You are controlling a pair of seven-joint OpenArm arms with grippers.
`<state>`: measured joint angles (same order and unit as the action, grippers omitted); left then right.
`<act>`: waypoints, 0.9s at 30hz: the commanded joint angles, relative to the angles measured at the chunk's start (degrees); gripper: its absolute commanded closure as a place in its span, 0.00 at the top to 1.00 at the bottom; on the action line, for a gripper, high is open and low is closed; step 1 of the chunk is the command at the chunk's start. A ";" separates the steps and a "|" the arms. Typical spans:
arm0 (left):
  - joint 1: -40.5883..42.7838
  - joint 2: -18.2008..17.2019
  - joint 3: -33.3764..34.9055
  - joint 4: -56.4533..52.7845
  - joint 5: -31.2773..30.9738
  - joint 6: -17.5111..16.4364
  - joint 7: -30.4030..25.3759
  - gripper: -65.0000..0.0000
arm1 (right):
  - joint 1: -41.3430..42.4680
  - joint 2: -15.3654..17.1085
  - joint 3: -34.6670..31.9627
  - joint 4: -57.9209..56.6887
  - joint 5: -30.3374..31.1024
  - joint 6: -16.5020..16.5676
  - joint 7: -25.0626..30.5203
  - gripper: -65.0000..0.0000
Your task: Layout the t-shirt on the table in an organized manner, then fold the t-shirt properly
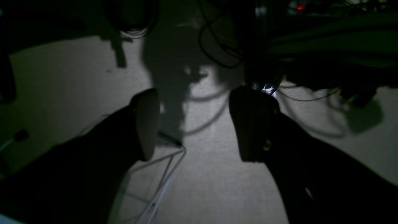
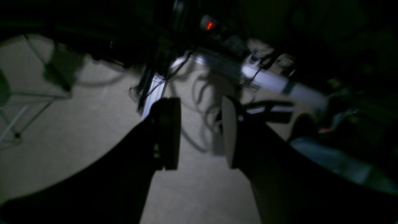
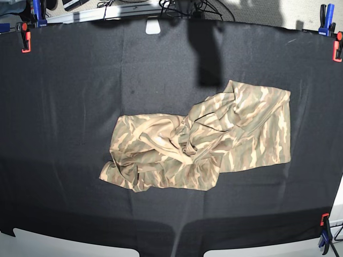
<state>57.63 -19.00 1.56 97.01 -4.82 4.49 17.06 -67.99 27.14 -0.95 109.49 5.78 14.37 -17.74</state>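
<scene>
- The table (image 3: 64, 80) is draped in black cloth and is secured at its far left corner by a red clamp (image 3: 24, 42) and a blue clamp (image 3: 37, 12).
- The t-shirt (image 3: 203, 142) lies crumpled near the middle of the table, somewhat right of centre; its left portion is bunched and twisted, while its right portion lies flatter.
- No arm or claw is seen in the base view, so neither is over the cloth.
- The right claw (image 2: 200, 133), whose arm stands on the left of the base view, is seen in its wrist view with both fingers (image 2: 169, 133) spread apart and nothing between them; pale floor and cables (image 2: 202, 90) are seen beyond it.
- The left claw (image 1: 194, 124) is likewise released and empty, with floor and a wire frame (image 1: 161, 183) seen below it.
- The step in hand is judged to be the layout, not yet begun.
- It is advised that both claws be brought down over the table while released.
- The bunched left portion is best gripped at an outer edge rather than at the heaped folds, so that a single layer is taken.
- The flatter right edge is best gripped by the other claw, and the two are then drawn apart until the twist is cleared.
- The cloth is judged to be soft and liable to drag; low, slow pulls are advised.
</scene>
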 commanded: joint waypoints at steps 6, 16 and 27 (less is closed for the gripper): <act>1.31 -0.35 -0.11 8.09 1.38 4.07 6.34 0.55 | -1.03 0.17 0.94 10.03 0.37 1.68 -2.16 0.33; 1.31 -0.07 -0.11 21.29 12.44 9.22 15.13 0.55 | 8.72 0.13 0.87 12.02 0.35 1.68 -2.91 0.33; -10.34 -0.07 0.00 32.17 11.91 1.64 12.46 0.55 | 31.43 -2.64 0.83 12.00 7.02 1.64 -3.10 0.33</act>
<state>46.85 -18.79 1.67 128.14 6.68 5.30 30.85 -36.32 24.14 -0.25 120.40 12.73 15.92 -22.17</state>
